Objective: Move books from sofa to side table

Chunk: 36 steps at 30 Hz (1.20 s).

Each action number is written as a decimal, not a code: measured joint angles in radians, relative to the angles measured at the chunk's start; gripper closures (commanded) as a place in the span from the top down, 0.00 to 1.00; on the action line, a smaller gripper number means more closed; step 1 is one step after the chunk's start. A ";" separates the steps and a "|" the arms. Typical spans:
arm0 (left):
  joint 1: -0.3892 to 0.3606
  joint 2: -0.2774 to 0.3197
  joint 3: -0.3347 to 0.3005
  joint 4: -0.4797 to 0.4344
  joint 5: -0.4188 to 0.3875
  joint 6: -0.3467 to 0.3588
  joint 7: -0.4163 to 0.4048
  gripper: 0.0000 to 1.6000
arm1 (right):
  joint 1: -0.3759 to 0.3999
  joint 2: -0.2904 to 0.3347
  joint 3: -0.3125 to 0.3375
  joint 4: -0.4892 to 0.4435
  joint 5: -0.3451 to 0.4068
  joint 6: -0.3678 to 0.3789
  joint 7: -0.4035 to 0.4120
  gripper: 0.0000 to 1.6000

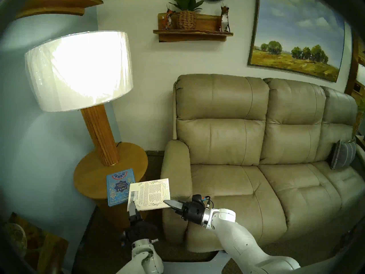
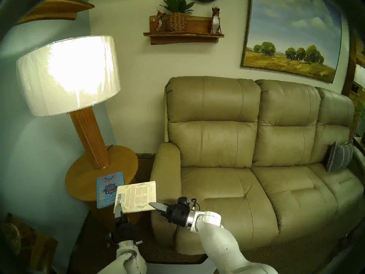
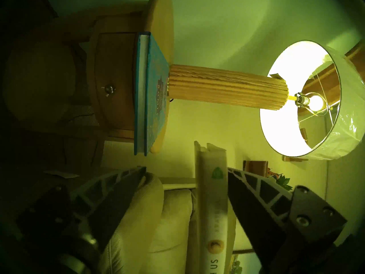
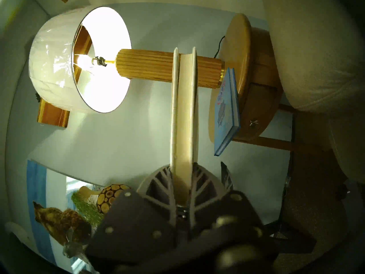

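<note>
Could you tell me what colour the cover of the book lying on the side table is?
Blue book: blue with ornate gold patterning, clearest in the left head view.

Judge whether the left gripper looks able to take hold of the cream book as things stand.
Probably yes. The left gripper is open, with the cream book edge-on between its fingers and nothing in between. The right gripper, shut on the far edge, holds it level.

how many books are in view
2: the blue gold-patterned hardcover book lies on the round wooden side table; the cream hardcover book is gripped by the right end effector.
</note>
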 measured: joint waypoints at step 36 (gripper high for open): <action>-0.076 0.015 -0.207 -0.291 -0.168 -0.304 0.352 0.00 | -0.076 0.078 0.102 -0.062 0.034 0.051 -0.017 1.00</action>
